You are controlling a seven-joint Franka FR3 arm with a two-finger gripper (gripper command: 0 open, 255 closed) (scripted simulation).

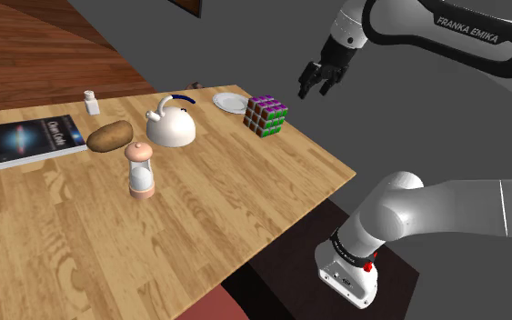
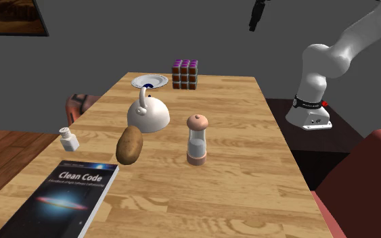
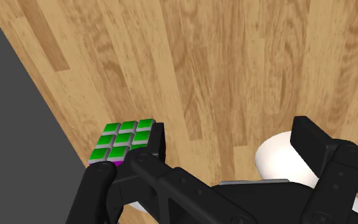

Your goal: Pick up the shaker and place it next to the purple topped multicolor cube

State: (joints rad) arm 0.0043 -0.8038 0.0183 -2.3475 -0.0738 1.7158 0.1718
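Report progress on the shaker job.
Nothing done yet. The gripper hangs open and empty in the air near the cube. Both the small white shaker and the tall pink shaker stand untouched on the table, apart from the cube. Pick and place remain.

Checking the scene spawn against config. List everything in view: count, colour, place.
table: one, light wood, under all items
shaker: one, white with grey cap, table edge beside the book
grinder: one, pink, upright, mid-table
kettle: one, white with blue handle, between potato and plate
potato: one, brown, between book and kettle
book: one, dark cover, lying flat at the table end farthest from the arm
plate: one, white, beside the cube
cube: one, multicolour with purple top, table end nearest the arm
arm: one, white with dark joints, beside the table
fingers: two, black, open, in the air above the cube's end
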